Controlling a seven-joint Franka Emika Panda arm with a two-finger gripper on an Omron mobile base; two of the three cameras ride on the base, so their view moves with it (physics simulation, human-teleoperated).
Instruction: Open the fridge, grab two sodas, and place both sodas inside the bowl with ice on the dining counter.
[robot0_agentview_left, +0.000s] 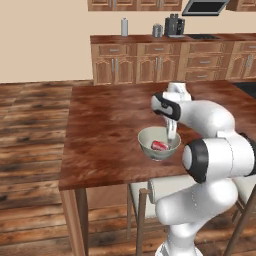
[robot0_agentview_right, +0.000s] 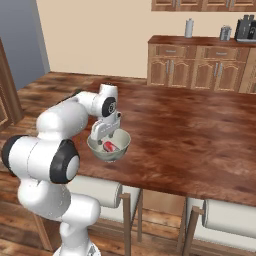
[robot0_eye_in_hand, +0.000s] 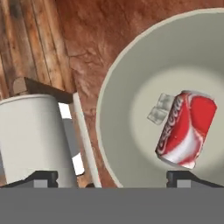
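Wooden counter (robot0_agentview_left: 105, 135): red can (robot0_eye_in_hand: 187, 129) sideways in bowl (robot0_eye_in_hand: 131, 144)

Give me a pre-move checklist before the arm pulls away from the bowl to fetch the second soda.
1. Red soda can inside the bowl: ok, lying on its side beside the ice cubes.
2. Gripper released: ok, fingertips spread wide, nothing between them.
3. Bowl on the dining counter: ok, though it sits near the front edge.
4. Can clear of the fingers: ok, it lies below them.
5. Bottle in the bowl: not ok, just the can is there.
6. Retreat path past the stool: cannot tell.
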